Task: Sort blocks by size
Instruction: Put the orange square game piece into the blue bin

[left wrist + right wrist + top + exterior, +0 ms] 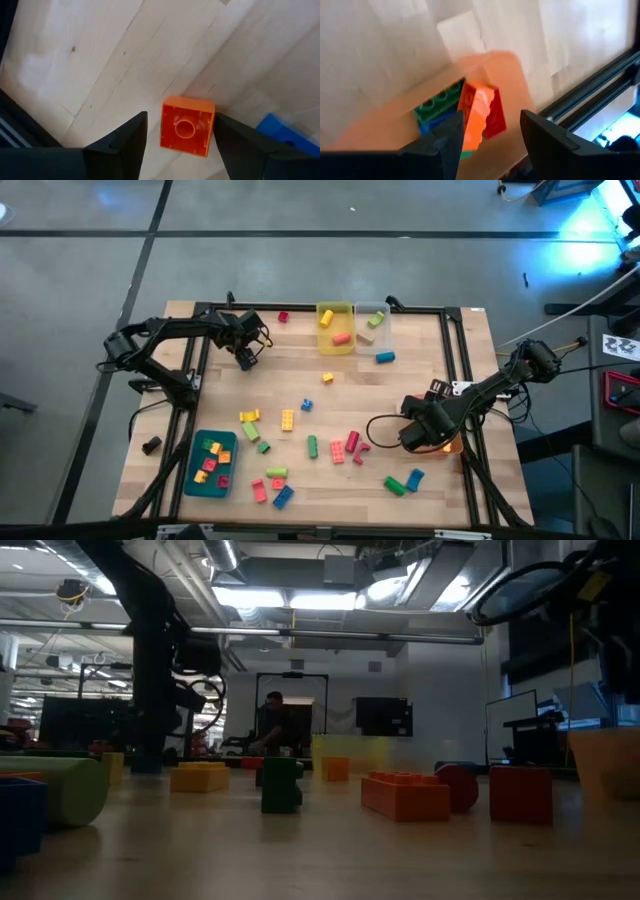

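Blocks (287,419) lie scattered across the middle of the wooden table (420,370), some already in the teal bin (196,480) and yellow bin (335,313). Left gripper (179,131) is closing around a small orange block (186,125), fingers not touching it. Right gripper (489,131), fingers apart, holds over the orange bin (507,67) with blocks inside.
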Robot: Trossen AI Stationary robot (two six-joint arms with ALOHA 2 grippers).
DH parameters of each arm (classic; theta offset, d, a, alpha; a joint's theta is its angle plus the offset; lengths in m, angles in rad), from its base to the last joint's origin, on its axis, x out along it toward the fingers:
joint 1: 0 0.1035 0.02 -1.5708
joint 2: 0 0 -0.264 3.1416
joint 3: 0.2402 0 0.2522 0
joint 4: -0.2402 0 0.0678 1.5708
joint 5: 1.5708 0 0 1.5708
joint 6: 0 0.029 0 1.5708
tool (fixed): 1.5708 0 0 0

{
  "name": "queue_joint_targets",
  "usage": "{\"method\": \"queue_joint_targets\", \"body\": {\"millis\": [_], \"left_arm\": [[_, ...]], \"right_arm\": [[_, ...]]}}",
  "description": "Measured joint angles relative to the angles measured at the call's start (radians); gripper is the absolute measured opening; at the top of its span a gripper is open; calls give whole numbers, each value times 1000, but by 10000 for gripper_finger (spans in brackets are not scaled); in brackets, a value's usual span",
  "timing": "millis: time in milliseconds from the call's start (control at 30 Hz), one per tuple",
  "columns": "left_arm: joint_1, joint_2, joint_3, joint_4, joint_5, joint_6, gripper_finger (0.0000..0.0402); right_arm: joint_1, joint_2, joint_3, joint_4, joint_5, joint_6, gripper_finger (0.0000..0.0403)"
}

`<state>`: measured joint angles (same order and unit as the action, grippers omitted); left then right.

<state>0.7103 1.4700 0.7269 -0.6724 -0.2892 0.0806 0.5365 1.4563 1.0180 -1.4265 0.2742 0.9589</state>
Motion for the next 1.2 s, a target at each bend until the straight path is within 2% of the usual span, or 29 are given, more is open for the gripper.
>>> {"method": "queue_joint_targets", "body": {"millis": [233,433,600,867,1067,1200], "left_arm": [[13,-3,1,2,150,-32,114],[13,-3,6,4,174,-106,111],[12,0,64,4,218,-147,111],[-10,-18,226,-35,403,-165,111],[-99,-73,313,-219,586,-159,113],[-204,-126,325,-385,653,-187,113]], "right_arm": [[0,0,0,76,151,0,195],[0,0,0,131,319,-30,195],[-16,0,0,222,389,-202,195],[-170,0,0,443,378,-537,195],[-320,0,0,694,194,-859,195],[-415,0,0,848,41,-1021,195]]}}
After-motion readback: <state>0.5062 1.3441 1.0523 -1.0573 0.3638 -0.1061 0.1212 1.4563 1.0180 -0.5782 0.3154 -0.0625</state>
